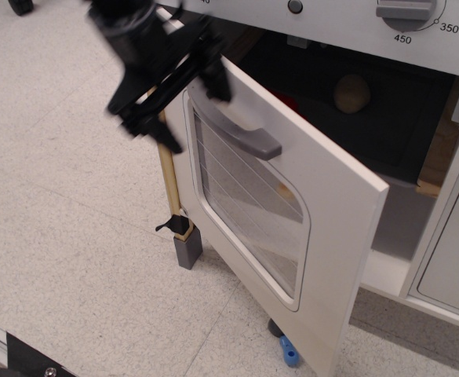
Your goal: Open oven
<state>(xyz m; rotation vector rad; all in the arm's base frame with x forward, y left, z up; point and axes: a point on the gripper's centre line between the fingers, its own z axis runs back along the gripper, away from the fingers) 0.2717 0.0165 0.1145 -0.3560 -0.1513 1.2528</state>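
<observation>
The white oven (pixel 347 23) stands at the top right. Its door (pixel 331 212), with a rounded wire-lined window (pixel 249 208) and a grey bar handle (pixel 243 136), stands swung wide open, hinged at its left edge. The dark tray shelf (pixel 386 126) shows inside. My black gripper (pixel 188 110) is at the upper left by the door's hinge side, just up and left of the handle's end. Its fingers (pixel 149 129) are spread and hold nothing. The gripper is motion-blurred.
A tan ball (pixel 352 93) and a red item (pixel 289 100) lie inside the oven. A wooden post (pixel 169 177) on a grey block (pixel 188 250) stands by the hinge. A blue toy utensil (pixel 288 351) lies on the floor under the door. A plain cabinet door (pixel 453 263) is at the right.
</observation>
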